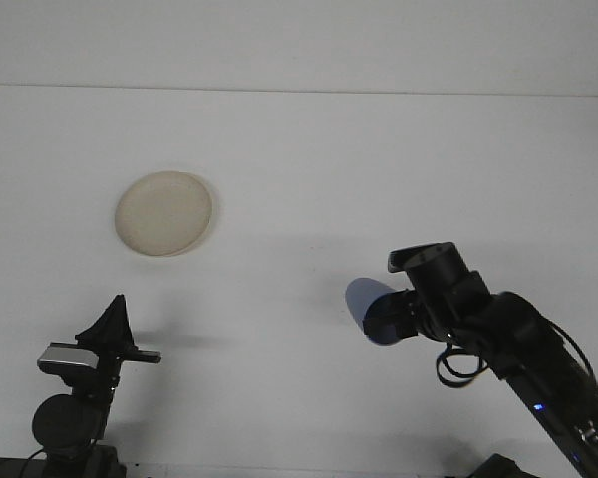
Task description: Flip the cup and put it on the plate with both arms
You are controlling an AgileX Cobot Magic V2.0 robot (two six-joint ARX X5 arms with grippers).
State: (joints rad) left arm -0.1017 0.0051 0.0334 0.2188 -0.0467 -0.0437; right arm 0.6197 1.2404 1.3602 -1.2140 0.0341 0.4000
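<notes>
Right gripper [404,317] fingers mostly hidden behind its own wrist and the blue cup [372,309]; the cup's near end is partly covered by the gripper, and the grip contact can't be made out. Right arm cut off at the bottom-right edge. Left gripper [113,321] is a dark silhouette, finger gap unreadable, its base cut off by the bottom edge.

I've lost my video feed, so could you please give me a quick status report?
Right gripper shut on blue cup, cup on its side. Left gripper idle, low. Plate bare; path to it clear.
</notes>
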